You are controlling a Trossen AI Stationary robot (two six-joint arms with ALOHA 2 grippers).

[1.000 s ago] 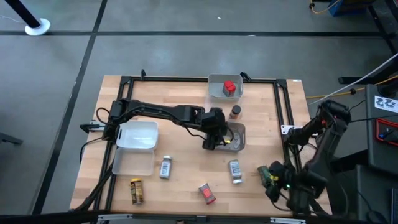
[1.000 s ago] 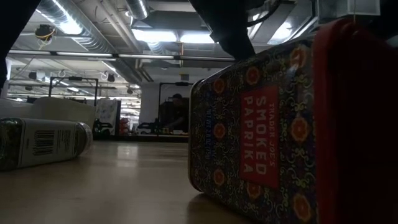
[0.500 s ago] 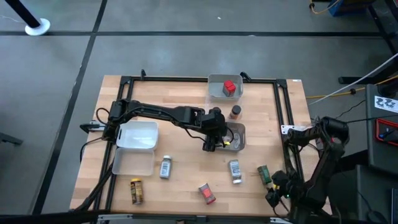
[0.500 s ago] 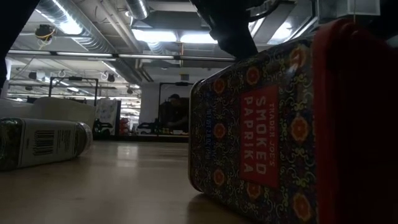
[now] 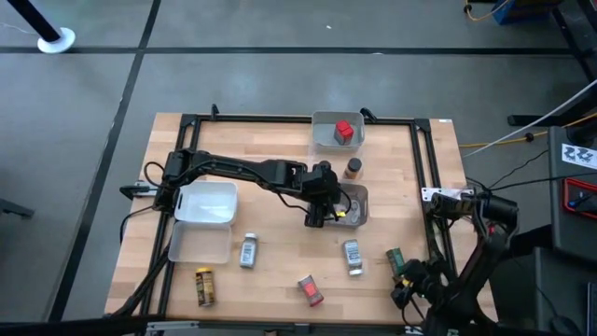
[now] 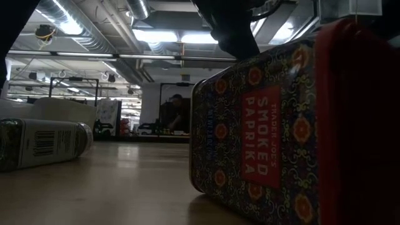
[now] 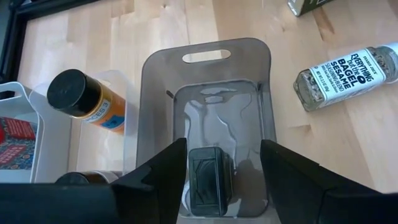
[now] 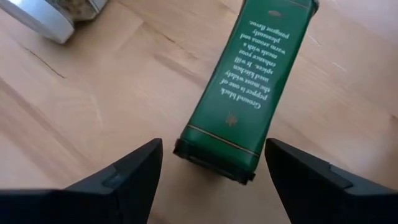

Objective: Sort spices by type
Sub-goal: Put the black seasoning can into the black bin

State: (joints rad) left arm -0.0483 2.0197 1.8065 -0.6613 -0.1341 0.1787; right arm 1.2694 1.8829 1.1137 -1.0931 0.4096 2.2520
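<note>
My left gripper (image 5: 322,213) hangs open over the grey clear tray (image 5: 359,198) in the table's middle. In the left wrist view a dark green tin (image 7: 210,180) lies on the floor of the tray (image 7: 208,53), between the open gripper's (image 7: 222,149) fingers and apart from both. My right gripper (image 5: 403,280) is open near the table's near right corner. A second green tin (image 5: 395,259) lies flat on the wood just beyond it. In the right wrist view the fingers stand on either side of that tin's (image 8: 249,81) near end without touching.
A red box (image 5: 344,131) sits in the far tray and an orange-brown jar (image 5: 353,168) beside it. Two silver jars (image 5: 248,250) (image 5: 352,255), a yellow jar (image 5: 203,287) and a red box (image 5: 310,289) lie near the near edge. White trays (image 5: 205,203) stand on the left.
My right arm has folded lower and its gripper has come down to the near end of the green tin on the wood.
</note>
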